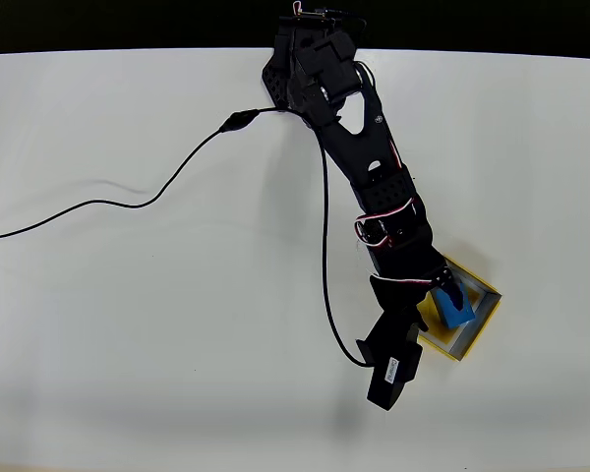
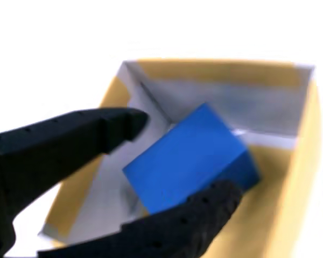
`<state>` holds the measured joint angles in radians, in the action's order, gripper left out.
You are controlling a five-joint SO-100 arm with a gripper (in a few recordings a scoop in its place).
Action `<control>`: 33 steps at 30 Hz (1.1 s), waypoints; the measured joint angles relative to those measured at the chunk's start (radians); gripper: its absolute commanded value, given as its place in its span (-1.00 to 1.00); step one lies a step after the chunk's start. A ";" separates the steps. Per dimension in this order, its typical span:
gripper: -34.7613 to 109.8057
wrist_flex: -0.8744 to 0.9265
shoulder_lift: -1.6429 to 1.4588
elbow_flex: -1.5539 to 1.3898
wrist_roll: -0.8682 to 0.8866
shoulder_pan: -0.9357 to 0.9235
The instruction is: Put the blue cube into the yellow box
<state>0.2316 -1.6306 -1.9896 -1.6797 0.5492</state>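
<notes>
From the overhead view I see my arm stretched down and to the right across the white counter (image 1: 128, 324), with the gripper (image 1: 450, 295) over the yellow box (image 1: 484, 313) at the right. The blue cube (image 1: 459, 312) sits inside the box outline, partly covered by the dark fingers. A black cable (image 1: 98, 205) trails off to the left, well apart from the work.

In the wrist view the gripper (image 2: 177, 158) is spread, one finger (image 2: 70, 140) at upper left clear of the cube and the other (image 2: 199, 215) at the lower edge, overlapping its bottom corner. The blue cube (image 2: 191, 158) lies tilted within the box's (image 2: 304, 161) pale walls (whether it rests flat on the floor or leans on a wall I cannot tell).

My worry: if that lower finger touches the cube, lifting away could drag it over the low wall. The fingers also sit close to the walls, so a sideways pull-out may shove the light box across the counter.
</notes>
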 measured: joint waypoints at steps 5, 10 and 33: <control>-0.36 0.081 -0.137 0.000 -0.106 -0.163; -0.43 0.092 -0.310 -0.110 -0.199 -0.337; -0.52 0.604 -1.562 -1.103 -0.101 -0.526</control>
<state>0.8360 -3.1922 -3.0925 -1.7810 0.0230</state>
